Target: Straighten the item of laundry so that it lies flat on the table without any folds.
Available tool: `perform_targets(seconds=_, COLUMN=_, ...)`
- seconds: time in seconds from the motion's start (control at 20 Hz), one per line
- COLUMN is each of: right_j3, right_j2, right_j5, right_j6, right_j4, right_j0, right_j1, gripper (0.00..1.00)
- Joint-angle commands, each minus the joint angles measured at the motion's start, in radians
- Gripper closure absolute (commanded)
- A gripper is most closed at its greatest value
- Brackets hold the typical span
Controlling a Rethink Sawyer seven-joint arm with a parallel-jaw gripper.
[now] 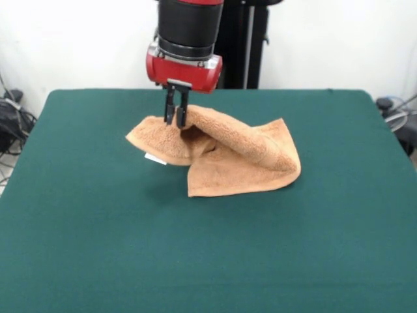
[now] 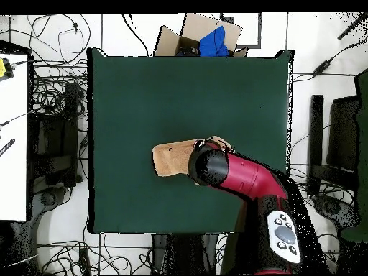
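Status: not flat yet. Towel [image 1: 221, 153] sits roughly mid-table [image 1: 208, 261], a bit toward the far edge, and it is folded over itself. In the front view the near part is a flat layer lying on the table, with a hemmed edge facing the near edge. Over it a thick fold runs from the far-left side of the towel down to its right corner, arching up like a ridge with a dark hollow under it. A small white tag [image 1: 155, 158] pokes out at the towel's left side; no writing readable on it, no brand or label visible anywhere else.

Behind that, the gripper [image 1: 176, 117] is at the raised far-left part of the fold, fingers close together and apparently pinching the cloth there.

Left to do, my read: pull the fold open, spread the top layer, smooth out.
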Motion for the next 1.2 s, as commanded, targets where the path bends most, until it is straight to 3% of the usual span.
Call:
perform_targets(seconds=0.05, right_j3=0.108, right_j2=0.071, right_j5=-0.05, right_j6=0.133, right_j4=-0.044, right_j0=0.034, right_j1=0.028, gripper=1.0)
perform_targets(seconds=1.15, right_j3=0.108, right_j2=0.056, right_j5=-0.071, right_j6=0.129, right_j4=-0.046, right_j0=0.05, right_j1=0.022, gripper=1.0)
perform_targets(seconds=1.2, right_j3=0.107, right_j2=0.053, right_j5=-0.066, right_j6=0.128, right_j4=-0.046, right_j0=0.052, right_j1=0.023, gripper=0.0)
